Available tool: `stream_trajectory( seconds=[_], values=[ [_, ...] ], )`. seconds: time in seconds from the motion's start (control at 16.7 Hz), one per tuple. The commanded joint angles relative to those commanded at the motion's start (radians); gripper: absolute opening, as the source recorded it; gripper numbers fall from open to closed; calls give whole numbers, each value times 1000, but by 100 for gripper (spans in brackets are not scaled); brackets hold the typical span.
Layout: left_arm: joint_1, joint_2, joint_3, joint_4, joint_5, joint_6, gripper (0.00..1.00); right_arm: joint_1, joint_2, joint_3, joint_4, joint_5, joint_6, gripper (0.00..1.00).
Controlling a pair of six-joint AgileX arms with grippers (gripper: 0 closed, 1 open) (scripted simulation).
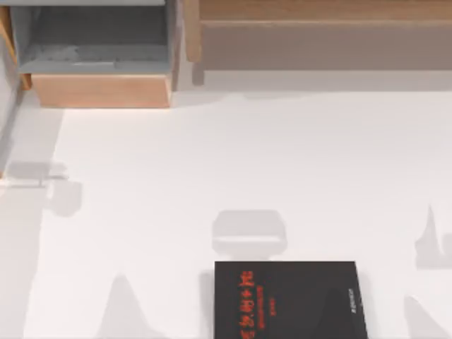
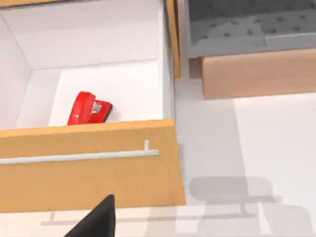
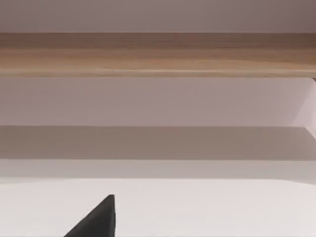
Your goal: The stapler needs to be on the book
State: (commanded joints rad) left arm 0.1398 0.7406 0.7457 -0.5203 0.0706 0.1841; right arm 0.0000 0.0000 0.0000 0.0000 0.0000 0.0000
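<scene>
Still, the stapler lies in the open drawer (upper left of frame), far from the book; its front wall could block a low reach. Pincer state: cannot tell.

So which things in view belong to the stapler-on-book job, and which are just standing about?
Job:
stapler, lying in the open drawer
book, near table edge

Bystanders:
grey tray with wooden front
long wooden shelf along the back

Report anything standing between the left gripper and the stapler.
The stapler lies inside an open drawer, behind its wooden front panel and handle bar. That panel stands between the left gripper and the stapler, so the approach probably has to come from above.
</scene>
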Motion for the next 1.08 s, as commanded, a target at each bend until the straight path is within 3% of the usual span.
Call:
stream_trajectory(
  seconds=[0.66,1.08],
  values=[
    [168,1189,1182,-709,14,274,100,0,0,0,0,0,0,100],
    [210,1805,1853,-1005,-1,418,100,0,0,0,0,0,0,100]
  ],
)
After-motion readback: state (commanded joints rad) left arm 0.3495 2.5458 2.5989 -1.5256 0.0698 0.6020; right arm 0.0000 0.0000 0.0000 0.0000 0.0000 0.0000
